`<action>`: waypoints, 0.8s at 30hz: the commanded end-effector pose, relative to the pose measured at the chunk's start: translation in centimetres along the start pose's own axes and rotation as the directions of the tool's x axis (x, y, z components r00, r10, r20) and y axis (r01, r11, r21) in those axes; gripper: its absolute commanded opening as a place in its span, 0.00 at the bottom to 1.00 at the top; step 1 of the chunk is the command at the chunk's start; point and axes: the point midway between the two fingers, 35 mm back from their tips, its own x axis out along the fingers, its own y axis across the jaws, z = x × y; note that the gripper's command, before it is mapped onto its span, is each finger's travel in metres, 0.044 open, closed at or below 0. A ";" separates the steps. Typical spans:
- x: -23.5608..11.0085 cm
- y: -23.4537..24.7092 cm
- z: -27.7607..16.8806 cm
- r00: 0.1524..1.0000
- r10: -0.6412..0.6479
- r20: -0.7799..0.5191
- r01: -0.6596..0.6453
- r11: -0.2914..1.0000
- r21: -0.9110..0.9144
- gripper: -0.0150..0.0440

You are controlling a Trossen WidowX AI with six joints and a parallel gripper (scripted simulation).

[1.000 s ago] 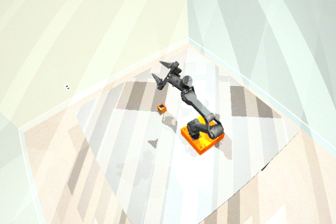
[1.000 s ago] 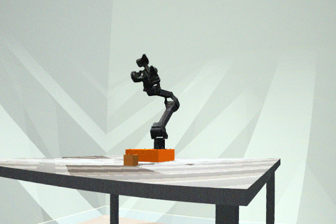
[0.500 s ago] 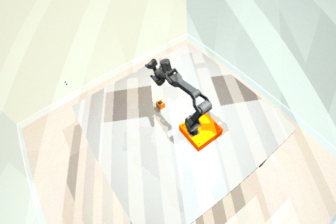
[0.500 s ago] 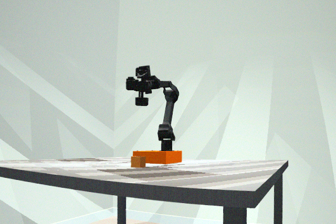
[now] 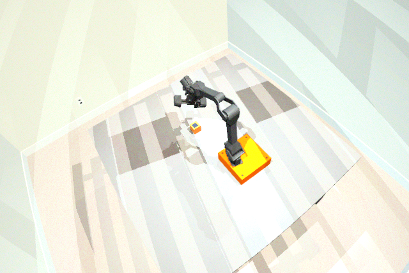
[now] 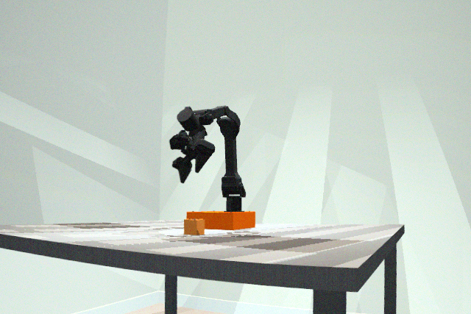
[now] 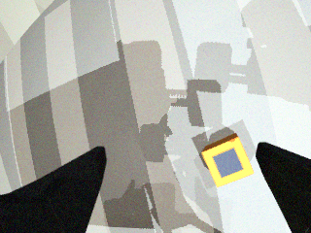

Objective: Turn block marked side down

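Note:
An orange block (image 5: 195, 128) (image 6: 194, 226) (image 7: 227, 161) rests flat on the striped table (image 5: 211, 210) (image 6: 243, 267). Its top face carries a blue-grey square mark with a yellow border, so the marked side faces up. My gripper (image 5: 190, 103) (image 6: 189, 176) (image 7: 183, 152) is wide open and empty. It hangs well above the block with its fingers pointing down at a slant. In the wrist view the block shows between the two fingers, closer to the right one. The block's underside is hidden.
My arm stands on an orange and yellow base (image 5: 252, 160) (image 6: 213, 220), close to the block. Shadows of the arm fall on the table around the block. Walls stand beyond the table.

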 end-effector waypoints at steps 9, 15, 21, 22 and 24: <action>4.4 -4.0 -4.3 0.885 -0.330 -0.329 0.136 0.858 -0.496 1.00; 5.4 -4.2 -4.8 0.885 -0.330 -0.329 0.135 0.858 -0.496 1.00; 7.4 -5.0 -5.8 0.885 -0.330 -0.329 0.135 0.858 -0.496 1.00; 7.4 -5.0 -5.8 0.885 -0.330 -0.329 0.135 0.858 -0.496 1.00; 7.8 -5.1 -6.0 0.885 -0.330 -0.329 0.135 0.858 -0.496 1.00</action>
